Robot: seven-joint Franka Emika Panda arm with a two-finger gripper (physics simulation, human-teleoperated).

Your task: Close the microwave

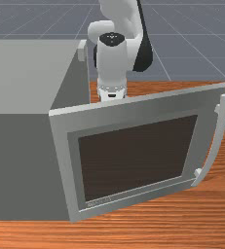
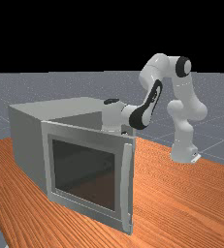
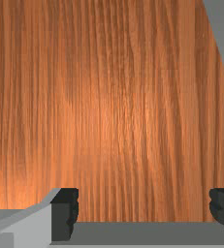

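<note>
Microwave (image 1: 16, 165) on tabletop (image 1: 158, 233) at front view's left, door (image 1: 133, 112) open, hiding the lower part of the tool (image 1: 112, 94) there, while wrist view shows the tool (image 3: 144, 212) wide, black fingers (image 3: 64, 215) well apart.

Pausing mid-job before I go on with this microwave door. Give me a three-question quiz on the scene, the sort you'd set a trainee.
1. Multiple choice: In the front view, at which part of the microwave door is the handle?
A) The left end
B) The right end
C) The middle

2. True or false: The microwave door is fully closed.

3. Fill in the gap with "apart" or "together": In the wrist view, the two fingers of the gripper stand ____.

Key: 1. B; 2. False; 3. apart
</note>
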